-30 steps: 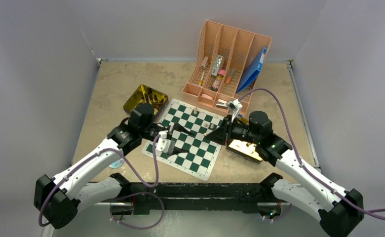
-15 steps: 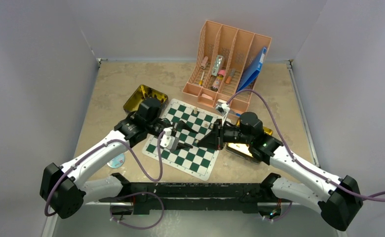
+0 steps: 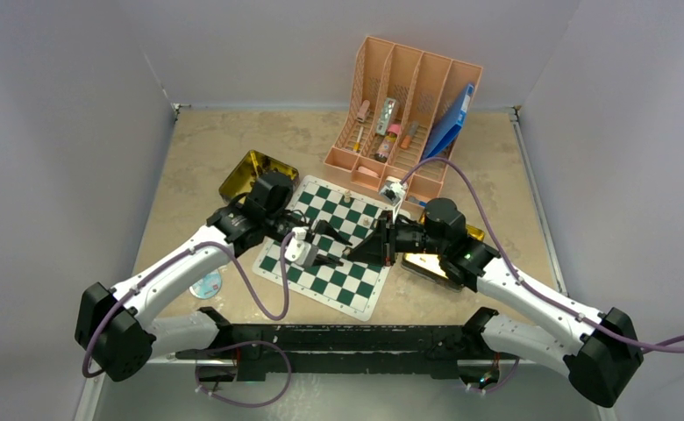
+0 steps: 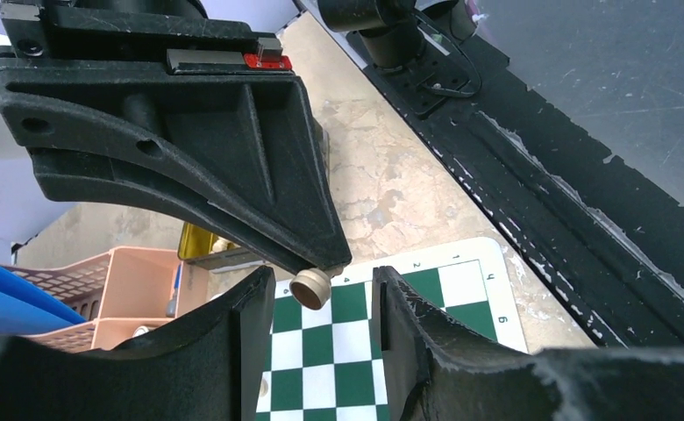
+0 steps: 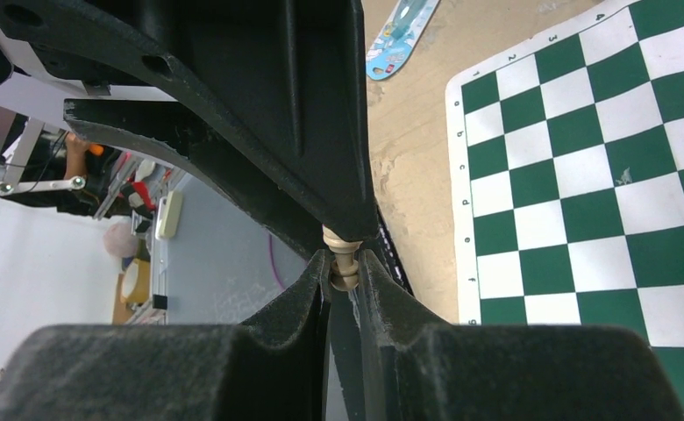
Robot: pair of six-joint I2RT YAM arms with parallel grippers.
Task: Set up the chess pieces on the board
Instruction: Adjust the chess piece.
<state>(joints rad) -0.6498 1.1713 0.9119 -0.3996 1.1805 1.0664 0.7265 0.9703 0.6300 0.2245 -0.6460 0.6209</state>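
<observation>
Pale chess piece (image 5: pixel 342 251) in right gripper (image 5: pixel 344 263)

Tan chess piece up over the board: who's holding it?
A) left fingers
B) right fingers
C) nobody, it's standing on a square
B: the right fingers are shut on the tan piece, while the left fingers stand open.

The board (image 3: pixel 349 285) is a flat, dull mat. The tan chess piece (image 4: pixel 310 288) looks smooth, like plastic. The left pincer (image 4: pixel 323 281) and right pincer (image 5: pixel 345 263) are dull, grainy black plastic. At the upper left, the gold tin (image 3: pixel 249 175) is shiny metal.
</observation>
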